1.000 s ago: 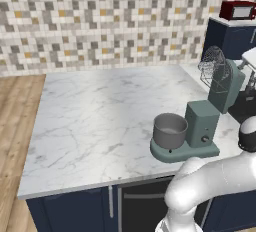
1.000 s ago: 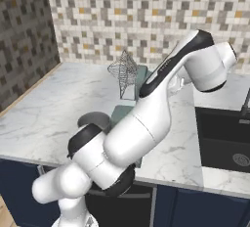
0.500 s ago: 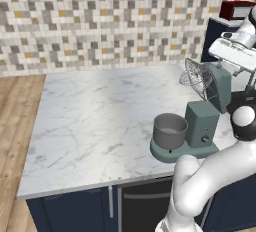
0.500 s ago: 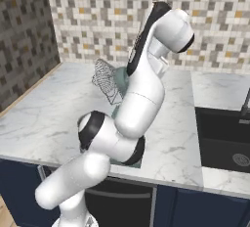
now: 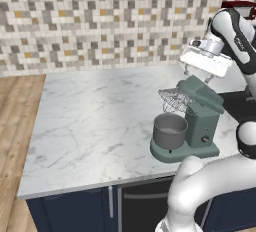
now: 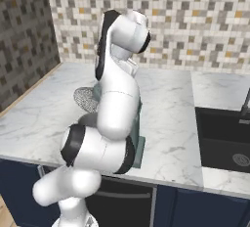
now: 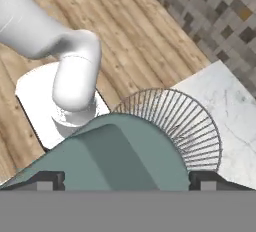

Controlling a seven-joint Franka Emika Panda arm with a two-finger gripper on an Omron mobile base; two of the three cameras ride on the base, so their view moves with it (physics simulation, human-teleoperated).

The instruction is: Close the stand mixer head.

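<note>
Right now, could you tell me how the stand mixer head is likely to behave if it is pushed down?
The stand mixer head looks blocky and rigid, hinged to its column, so it would probably pivot rather than flex. The wire whisk beneath should swing toward the grey bowl. The wide base suggests little risk of tipping.

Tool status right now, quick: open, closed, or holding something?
Tool: open, holding nothing; its two tips straddle the top of the stand mixer head, which is still tilted up over the bowl.

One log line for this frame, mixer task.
task: close mixer head | gripper: open, above mixer head, fingertips straddling it | head: tilted, not fully down | whisk: above bowl
</note>
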